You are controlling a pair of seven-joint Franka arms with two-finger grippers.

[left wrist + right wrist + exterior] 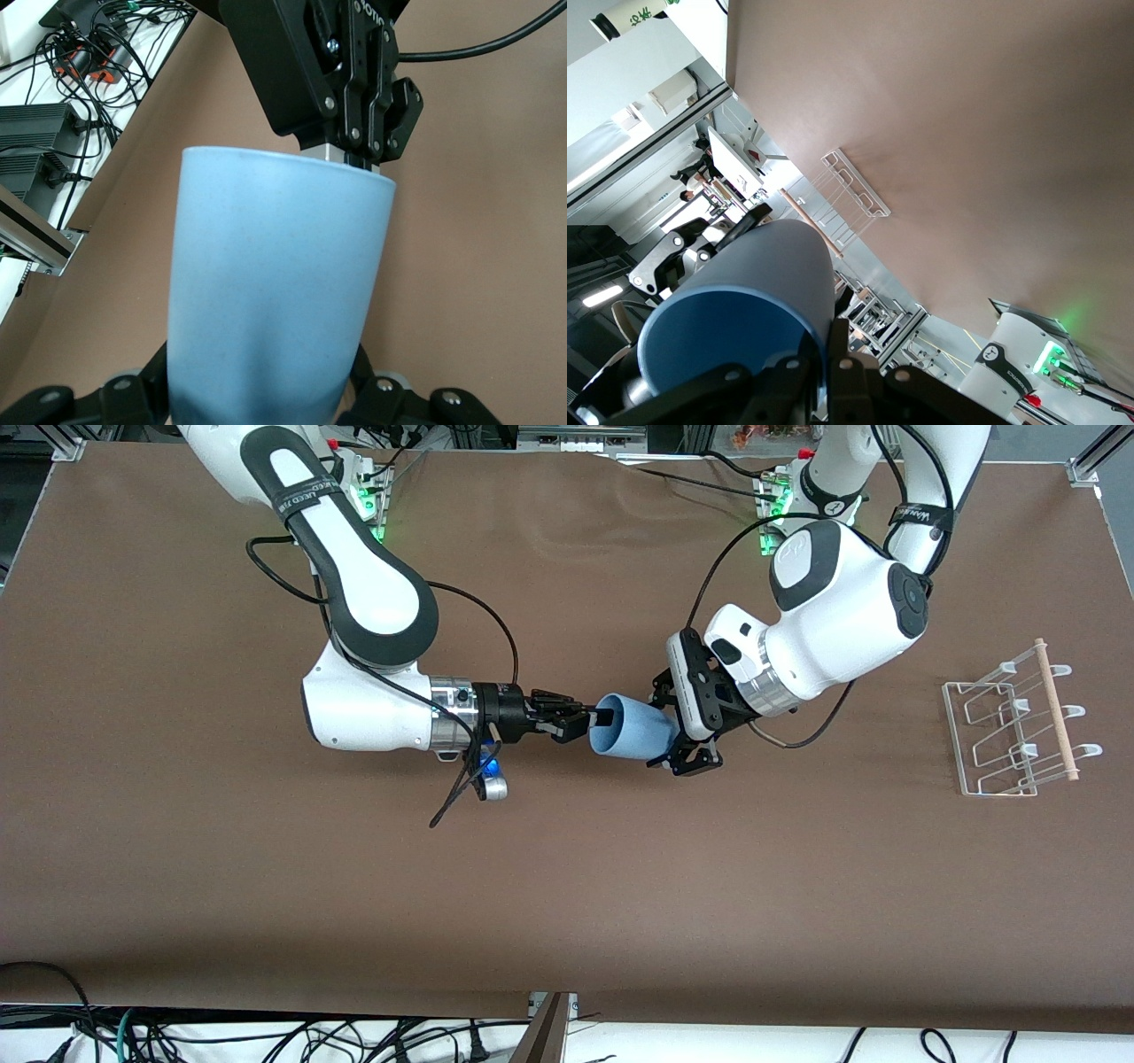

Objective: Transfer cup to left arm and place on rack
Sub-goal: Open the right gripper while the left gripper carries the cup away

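A wide brown desk lies bare along the edge nearest the front camera. Above its middle, a small light-blue cup hangs in the air on its side. Its long axis runs at a slant, the mouth end higher, along the desk's length. The open mouth faces the right arm's end of the desk, and the narrower base faces the left arm's end.

The right gripper holds the cup at the mouth. Its fingers are pinched close together on the rim, one inside the mouth and one outside, as the right wrist view shows. The right arm reaches in low from its base at the desk's edge farthest from the front camera.

The left gripper is at the cup's base end. Its fingers are spread about as wide as the cup's body and lie along either side of it. The left wrist view shows the cup filling the space between them, but I cannot tell whether they press on it or only flank it.

Toward the left arm's end of the desk, well apart from both grippers, stands the rack. It is clear and white, with looped pegs and a pale wooden dowel along its top.
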